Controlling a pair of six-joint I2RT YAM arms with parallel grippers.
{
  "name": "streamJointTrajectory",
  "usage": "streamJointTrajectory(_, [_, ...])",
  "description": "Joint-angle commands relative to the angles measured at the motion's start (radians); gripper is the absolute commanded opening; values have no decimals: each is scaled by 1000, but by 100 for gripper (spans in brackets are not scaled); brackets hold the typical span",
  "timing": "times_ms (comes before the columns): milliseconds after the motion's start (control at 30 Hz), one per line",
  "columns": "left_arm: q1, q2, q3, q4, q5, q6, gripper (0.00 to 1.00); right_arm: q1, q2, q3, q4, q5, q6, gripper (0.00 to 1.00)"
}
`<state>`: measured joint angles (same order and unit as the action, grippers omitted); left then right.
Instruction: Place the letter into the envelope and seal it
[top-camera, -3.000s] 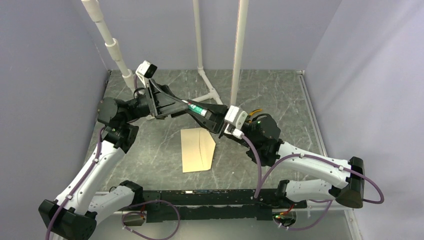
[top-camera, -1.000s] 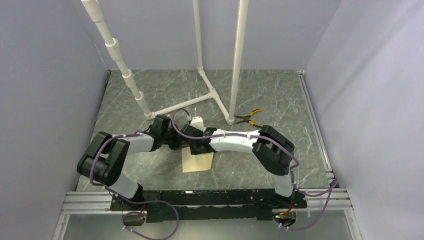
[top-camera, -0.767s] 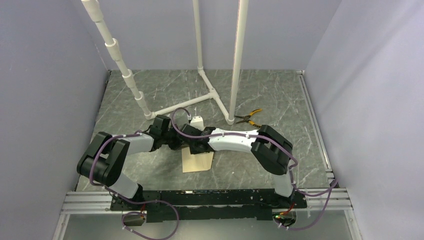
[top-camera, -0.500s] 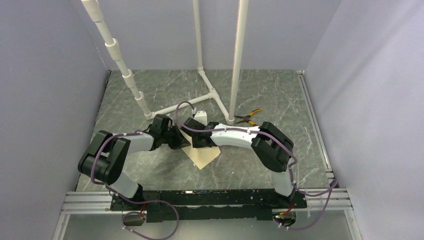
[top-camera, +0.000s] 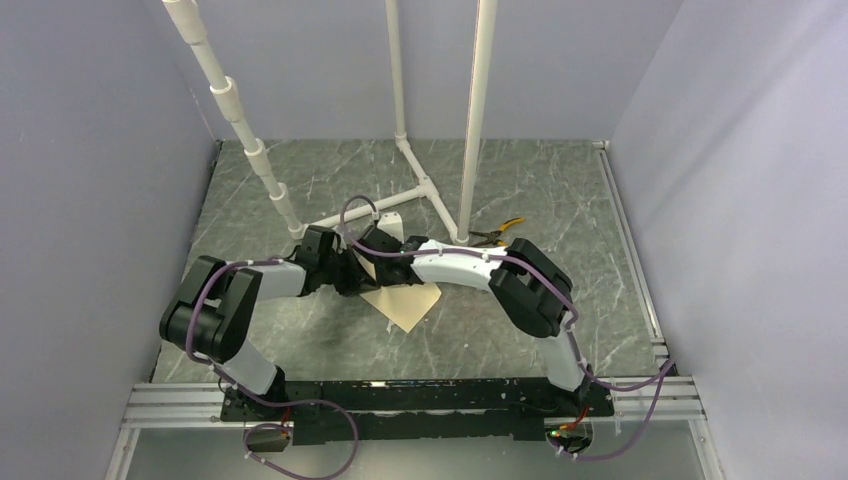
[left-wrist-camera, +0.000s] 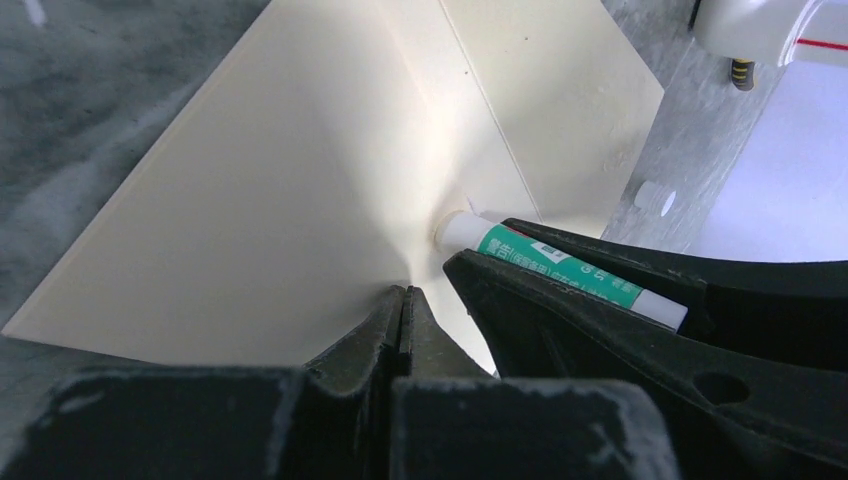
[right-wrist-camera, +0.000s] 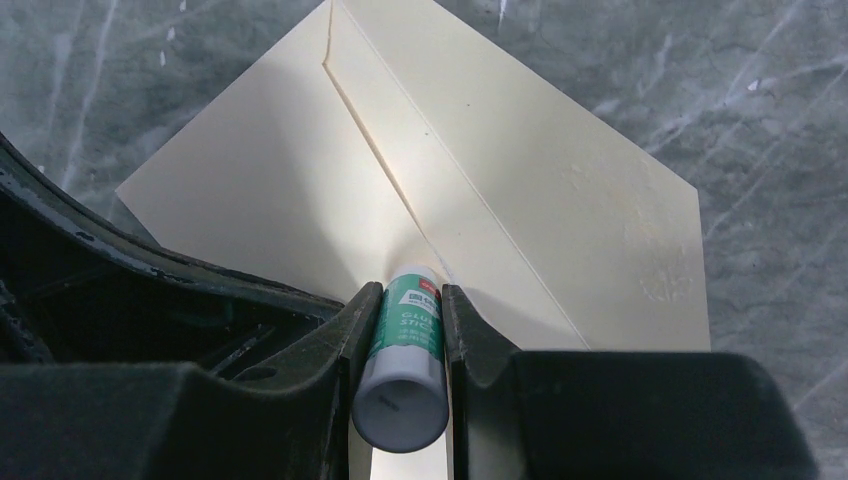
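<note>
I see the envelope (top-camera: 408, 305) flat on the desk (top-camera: 560, 200), turned cornerwise between both arms. My left gripper (left-wrist-camera: 402, 300) is pinched together, tips on the paper. My right gripper (right-wrist-camera: 405, 298) is clamped on a glue stick (right-wrist-camera: 403, 345), its tip touching the flap's edge. Open desk shows past the envelope's right edges, and the pliers (top-camera: 497, 234) lie well apart.

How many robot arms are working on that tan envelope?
2. The left arm reaches in from the left, its gripper shut at the envelope; the right arm comes from the right, holding a glue stick against it. I see no others.
</note>
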<state>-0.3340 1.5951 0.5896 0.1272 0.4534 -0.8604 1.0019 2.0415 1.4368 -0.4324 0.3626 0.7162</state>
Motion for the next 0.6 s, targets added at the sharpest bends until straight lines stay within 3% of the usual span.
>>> streamJointTrajectory(0, [41, 35, -19, -78, -111, 65, 2, -6, 41, 41, -4, 4, -8, 0])
streamJointTrajectory(567, [67, 104, -35, -9, -63, 21, 3, 45, -151, -191, -128, -50, 100, 0])
